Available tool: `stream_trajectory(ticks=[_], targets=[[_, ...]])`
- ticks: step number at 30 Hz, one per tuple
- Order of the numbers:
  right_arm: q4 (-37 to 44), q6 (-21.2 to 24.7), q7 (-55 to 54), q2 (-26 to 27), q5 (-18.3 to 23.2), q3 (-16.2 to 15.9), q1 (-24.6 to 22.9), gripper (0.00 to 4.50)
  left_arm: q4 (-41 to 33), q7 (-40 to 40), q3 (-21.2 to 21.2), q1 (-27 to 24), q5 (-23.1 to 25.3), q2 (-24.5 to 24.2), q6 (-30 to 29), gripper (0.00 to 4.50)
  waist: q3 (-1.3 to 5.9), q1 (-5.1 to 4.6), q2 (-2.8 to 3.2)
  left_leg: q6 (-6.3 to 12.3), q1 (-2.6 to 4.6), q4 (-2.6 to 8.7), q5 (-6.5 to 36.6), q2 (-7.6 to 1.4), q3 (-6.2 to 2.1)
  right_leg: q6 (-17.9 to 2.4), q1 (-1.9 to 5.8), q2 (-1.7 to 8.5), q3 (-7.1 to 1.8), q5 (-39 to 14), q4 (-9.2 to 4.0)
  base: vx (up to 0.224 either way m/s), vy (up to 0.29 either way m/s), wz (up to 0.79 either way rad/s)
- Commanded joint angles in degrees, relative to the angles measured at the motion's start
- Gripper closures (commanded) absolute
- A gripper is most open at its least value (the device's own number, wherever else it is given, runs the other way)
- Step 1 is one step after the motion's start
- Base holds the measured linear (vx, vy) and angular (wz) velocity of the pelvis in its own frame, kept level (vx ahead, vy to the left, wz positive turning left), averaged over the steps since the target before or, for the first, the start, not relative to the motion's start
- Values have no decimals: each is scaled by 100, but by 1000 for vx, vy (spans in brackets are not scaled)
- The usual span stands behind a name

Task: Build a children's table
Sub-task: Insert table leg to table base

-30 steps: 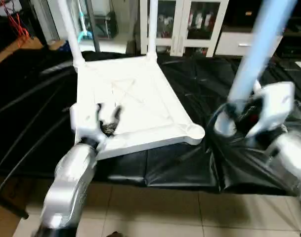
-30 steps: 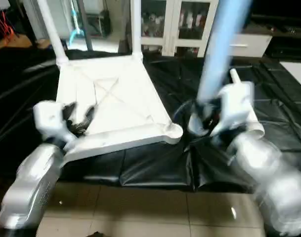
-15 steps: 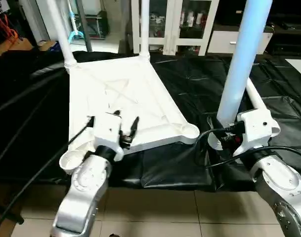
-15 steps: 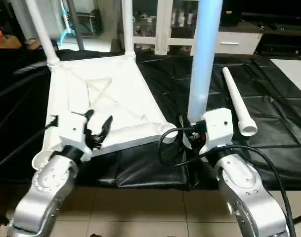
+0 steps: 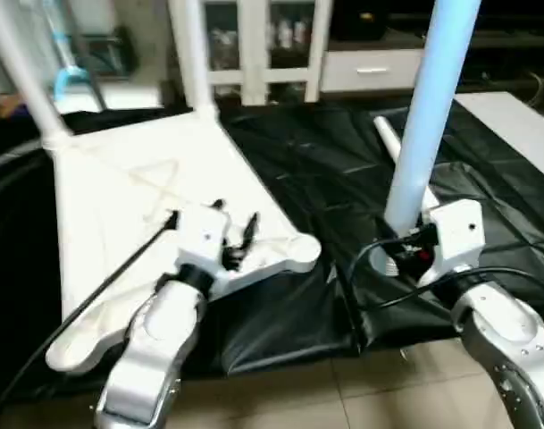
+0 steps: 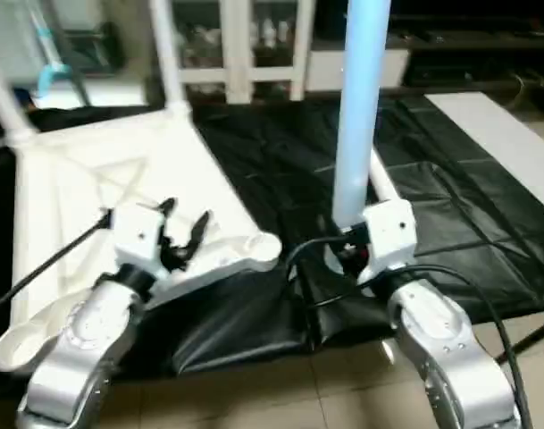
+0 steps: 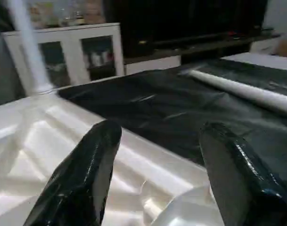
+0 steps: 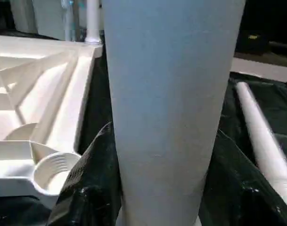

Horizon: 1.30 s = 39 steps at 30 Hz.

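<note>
Two legs stand in far sockets of tabletop (image 5: 120,197), right gripper (image 5: 405,255) clamps third leg (image 5: 428,107) upright, left gripper (image 5: 213,223) hovers open-jawed, fourth leg (image 5: 392,143) lies loose.

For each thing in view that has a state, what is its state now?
Table top: upside down, two legs in its far corner sockets.
Near corner socket: empty.
Held leg: upright in the right claw.
Spare leg: lying on the black sheet.
Left claw: open, empty, over the top.

The held leg (image 5: 428,107) runs off the top edge, its upper end unseen.
</note>
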<state>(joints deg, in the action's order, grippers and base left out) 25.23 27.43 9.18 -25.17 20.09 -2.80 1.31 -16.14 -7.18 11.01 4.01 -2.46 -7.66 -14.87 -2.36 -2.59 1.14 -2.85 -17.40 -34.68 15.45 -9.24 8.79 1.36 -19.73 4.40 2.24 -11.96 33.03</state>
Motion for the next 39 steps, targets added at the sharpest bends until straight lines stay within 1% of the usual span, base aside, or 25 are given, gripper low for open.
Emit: stream_trajectory(ticks=[1,5,8,13,15,17,18,19,21,23,24,25,26,27,28,29,30,31,32,33,34,36,37,38,39], targets=[[-43,-63,151,4,-3,-26,96,264,-87,-12,-85,-34,78,-56,-1,150,370,67,-85,941,-150,372,475,-41,-2,-1538,417,157,-153,-1199,-346,119,8,10],[-68,-93,254,-27,-107,-27,115,264,-92,-20,-103,-36,100,-48,2,150,442,138,-50,1751,-100,264,-658,19,-52,-2016,498,88,-101,142,-131,115,15,8],[-80,-107,294,-43,-136,-19,113,264,-91,-17,-105,-29,114,-43,1,150,444,167,-46,2367,192,200,-1553,10,-186,-1766,301,-6,-15,536,33,101,12,10],[-89,-149,421,-40,-186,7,98,264,-83,-11,-96,-18,127,-42,14,150,389,214,-70,2302,117,118,-1431,102,-209,-1768,430,19,-74,376,62,58,16,11],[-90,-152,444,-13,-173,37,98,264,-77,-18,-100,-14,132,-36,16,150,426,168,-40,2415,290,123,-1766,52,-342,-1551,323,-32,4,365,138,0,0,0],[-87,-146,464,12,-161,67,93,264,-73,-30,-105,-12,136,-28,20,150,381,79,-48,2612,566,131,-1797,-95,-557,-1096,-5,25,43,106,204,0,0,0],[-88,-151,488,2,-173,64,95,264,-74,-40,-98,-11,145,-29,22,150,345,79,-83,2581,492,129,-1580,-52,-508,-1080,53,74,0,96,150,0,0,0],[-88,-150,492,-1,-180,63,94,264,-75,-42,-97,-10,145,-27,22,150,333,165,-185,2404,31,-8,-1204,295,-272,-1218,573,128,-227,202,-7,0,0,0],[-89,-148,503,-9,-192,62,93,264,-75,-46,-94,-9,150,-25,24,150,305,283,-149,1976,-248,-56,-773,291,-199,-1738,849,244,-416,-334,-191,0,0,0],[-90,-155,539,-4,-223,69,90,264,-77,-55,-91,-8,158,-20,23,150,326,265,-62,1740,-85,34,-1027,212,-250,-1960,757,38,-305,-136,-105,6,-4,18],[-87,-159,562,-25,-291,54,84,264,-68,-65,-90,-3,162,-19,29,150,352,153,76,1884,412,169,-1395,-17,-492,-1784,334,-133,-56,22,128,62,-63,14],[-80,-159,562,-6,-304,65,71,264,-73,-91,-81,1,150,-23,33,150,325,-21,31,2573,870,179,-1296,-331,-875,-1169,-214,-1,9,-297,365,82,-73,12],[-78,-158,552,10,-301,76,61,264,-73,-97,-77,1,151,-27,38,150,311,-47,-14,2670,857,186,-1179,-348,-906,-993,-237,63,-41,-285,386,82,-73,12],[-78,-161,541,29,-303,91,54,264,-72,-100,-76,2,153,-28,41,150,294,-33,-73,2669,684,159,-1068,-242,-830,-922,-93,127,-113,-159,293,0,0,0],[-80,-164,527,63,-297,116,43,264,-71,-112,-75,8,149,-32,47,150,288,160,-292,2326,-133,-249,-646,523,-314,-981,797,197,-576,197,-76,0,0,0],[-81,-166,529,74,-294,125,37,264,-71,-133,-70,20,144,-34,53,150,278,331,-232,1829,-407,-430,-368,389,-292,-1665,1059,504,-874,-365,-340,0,0,0],[-80,-167,531,76,-295,126,35,264,-71,-140,-69,25,144,-35,54,150,295,376,-159,1572,-566,-513,-399,311,-335,-1969,1223,573,-957,-262,-311,41,68,25],[-79,-167,532,77,-296,124,31,264,-69,-149,-70,31,144,-36,56,150,225,450,-67,1159,-516,-388,-409,175,-356,-2287,1150,446,-907,123,-347,42,39,28],[-75,-172,532,86,-293,133,17,264,-64,-153,-71,39,147,-37,59,150,215,305,130,938,-171,84,-648,-19,-419,-2012,832,-59,-395,188,-110,42,39,28],[-70,-176,531,97,-291,141,3,264,-60,-156,-73,45,148,-38,60,150,265,147,200,1237,175,221,-776,-177,-648,-1674,551,-242,-135,37,174,80,0,17],[-57,-172,530,149,-250,195,-47,264,-49,-179,-71,65,143,-51,65,150,397,-71,260,2941,1003,233,-952,-736,-1307,-412,-429,-35,0,-1044,848,104,-37,6],[-43,-139,532,196,-211,246,-81,264,-36,-196,-69,80,142,-70,56,150,385,-58,223,3232,837,278,-1170,-768,-1299,234,-590,92,-16,-900,1023,83,-25,3],[-28,-158,620,190,-152,285,-132,264,-20,-274,-79,84,51,-63,36,150,348,-36,128,3044,629,357,-1077,-586,-1059,218,-587,153,-55,-381,906,0,0,0],[-28,-158,620,190,-152,285,-132,264,-20,-274,-79,84,51,-63,36,150,297,42,-49,2426,403,228,-572,-101,-652,-199,-372,235,-198,295,307,0,0,0],[-32,-211,745,198,-34,338,-166,264,-22,-440,-60,104,-58,-102,-102,150,212,238,-322,1789,-116,-131,288,399,-391,-57,168,456,-727,-1030,-300,42,-58,11]])
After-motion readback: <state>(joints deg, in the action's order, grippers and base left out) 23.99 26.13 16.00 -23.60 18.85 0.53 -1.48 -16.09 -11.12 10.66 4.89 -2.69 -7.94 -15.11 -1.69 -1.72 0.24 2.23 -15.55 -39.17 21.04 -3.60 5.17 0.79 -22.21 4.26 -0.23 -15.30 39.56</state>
